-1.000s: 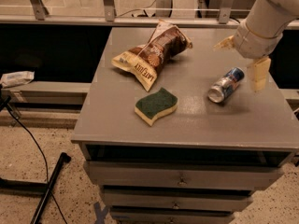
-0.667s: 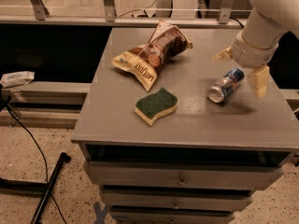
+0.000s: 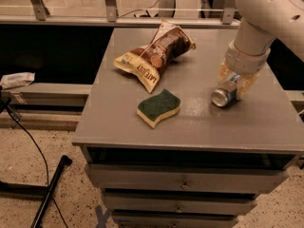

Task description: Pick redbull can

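The redbull can (image 3: 225,95) lies on its side on the right part of the grey table (image 3: 190,122), its silver end facing the front. My gripper (image 3: 236,82) has come down over the can from the upper right. Its yellowish fingers (image 3: 248,85) sit on either side of the can's body and are closing on it. The can rests on the table top. Its rear half is hidden by the gripper and the white arm (image 3: 266,13).
A green and yellow sponge (image 3: 158,107) lies at the table's middle front. A brown snack bag (image 3: 154,56) lies at the back left. Drawers (image 3: 183,184) are below the table top. A railing (image 3: 109,4) runs behind it. A cable (image 3: 28,141) lies on the floor at left.
The gripper has dropped onto the can and its fingers have drawn in from a wide spread toward the can's sides. The can has stayed where it was.
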`<state>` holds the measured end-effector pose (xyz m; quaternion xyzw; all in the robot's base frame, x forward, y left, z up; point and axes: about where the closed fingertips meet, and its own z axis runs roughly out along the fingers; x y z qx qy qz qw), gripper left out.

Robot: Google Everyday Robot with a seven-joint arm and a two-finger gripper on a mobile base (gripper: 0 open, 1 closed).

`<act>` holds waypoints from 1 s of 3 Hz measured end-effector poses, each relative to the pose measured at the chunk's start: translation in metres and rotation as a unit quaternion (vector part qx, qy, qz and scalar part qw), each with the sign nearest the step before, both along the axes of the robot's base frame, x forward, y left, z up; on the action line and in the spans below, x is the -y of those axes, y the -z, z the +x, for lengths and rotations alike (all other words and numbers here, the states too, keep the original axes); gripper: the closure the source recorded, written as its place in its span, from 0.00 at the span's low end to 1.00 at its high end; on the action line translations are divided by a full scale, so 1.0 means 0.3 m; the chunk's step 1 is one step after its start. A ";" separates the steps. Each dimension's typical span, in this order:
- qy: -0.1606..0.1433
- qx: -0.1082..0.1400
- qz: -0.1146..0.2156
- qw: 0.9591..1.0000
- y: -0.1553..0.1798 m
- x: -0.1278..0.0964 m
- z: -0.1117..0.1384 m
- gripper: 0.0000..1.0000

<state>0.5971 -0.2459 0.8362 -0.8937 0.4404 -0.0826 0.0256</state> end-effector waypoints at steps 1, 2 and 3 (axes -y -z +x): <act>-0.005 0.008 0.053 0.999 -0.103 -0.033 -0.005 0.80; -0.006 0.037 0.128 0.991 -0.268 -0.070 0.014 1.00; -0.009 0.056 0.143 0.988 -0.319 -0.087 0.035 1.00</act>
